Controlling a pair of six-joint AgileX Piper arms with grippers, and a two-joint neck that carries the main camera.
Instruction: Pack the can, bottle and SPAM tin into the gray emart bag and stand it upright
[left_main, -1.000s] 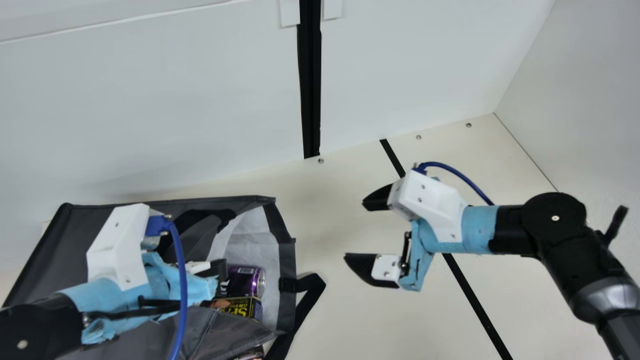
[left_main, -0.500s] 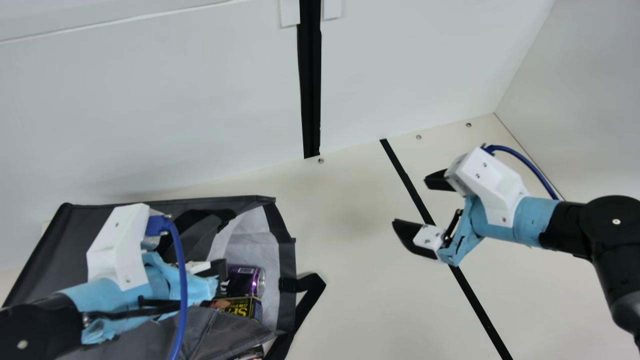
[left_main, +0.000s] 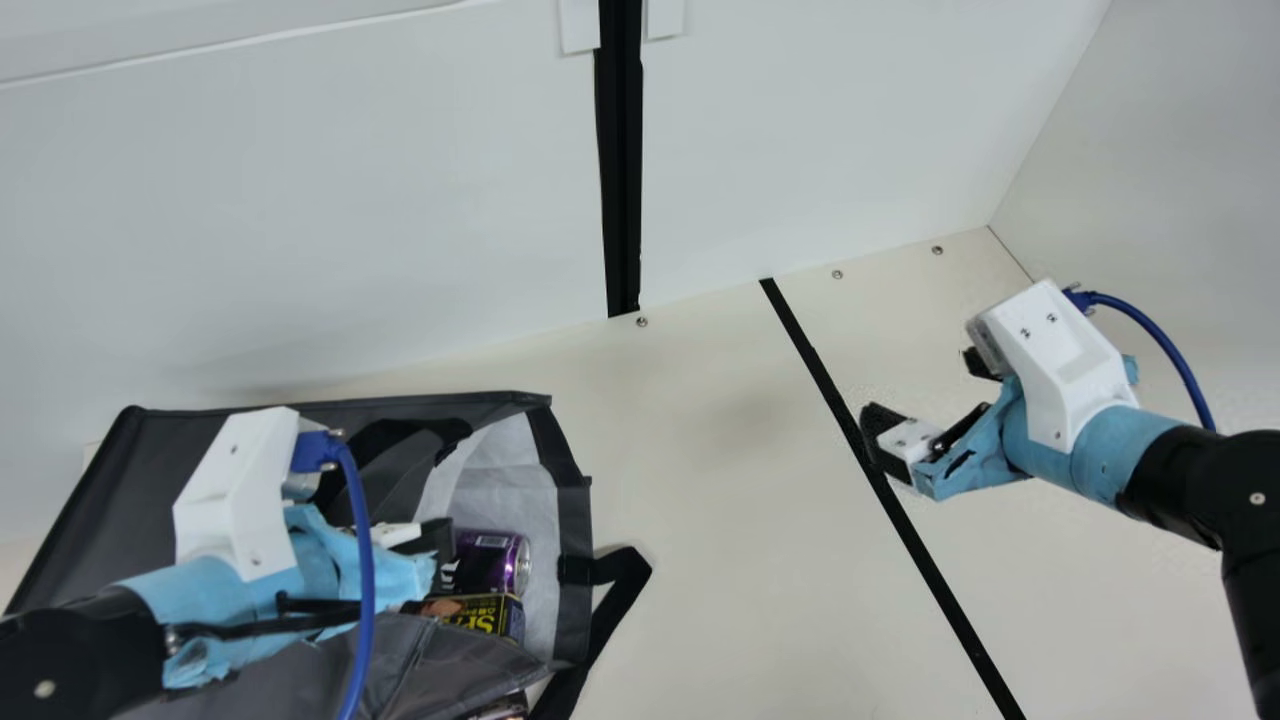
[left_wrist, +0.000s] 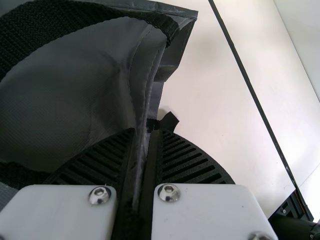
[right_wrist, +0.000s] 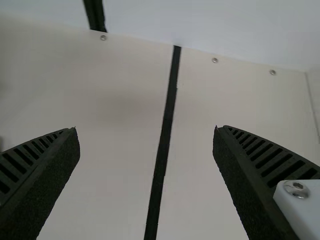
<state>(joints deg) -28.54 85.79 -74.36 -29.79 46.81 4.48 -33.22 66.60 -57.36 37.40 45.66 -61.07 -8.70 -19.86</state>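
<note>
The gray bag (left_main: 140, 500) lies near the table's (left_main: 720, 600) far edge, mouth rightward, cloth edge pinched by the nearer left gripper (left_wrist: 143, 131); right gripper (right_wrist: 145, 128), jaws spread, well to its right.

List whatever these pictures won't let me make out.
- Purple can, main view: inner end, behind the left gripper.
- SPAM tin, main view: lower part, behind the gray bag.
- Item, main view: identity, bag fold and bottom edge hide most.
</note>
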